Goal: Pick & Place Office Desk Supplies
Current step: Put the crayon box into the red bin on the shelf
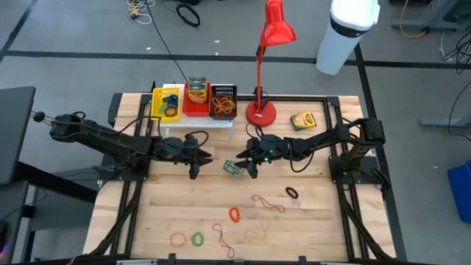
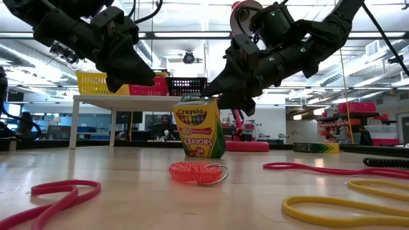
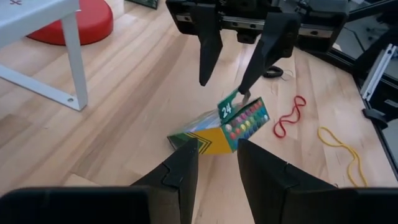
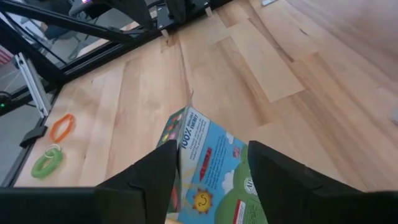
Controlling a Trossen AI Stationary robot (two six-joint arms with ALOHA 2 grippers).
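- Right gripper (image 3: 227,71) hangs low over the Crayola crayon box (image 3: 219,129), jaws spread apart; one fingertip (image 3: 244,94) sits at the box's raised top flap, no clamp on it.
- The crayon box rests on the tabletop (image 1: 309,213), tipped, just in front of the white perforated rack (image 1: 197,123).
- Left gripper (image 1: 196,158) hovers beside the crayon box, opposite the right gripper, jaws part open and holding nothing.
- A second crayon box (image 1: 302,120) lies farther off, just right of the red desk lamp's base.
- Rubber bands (image 1: 234,214) lie scattered well away from the crayon box, toward the tabletop's near edge.
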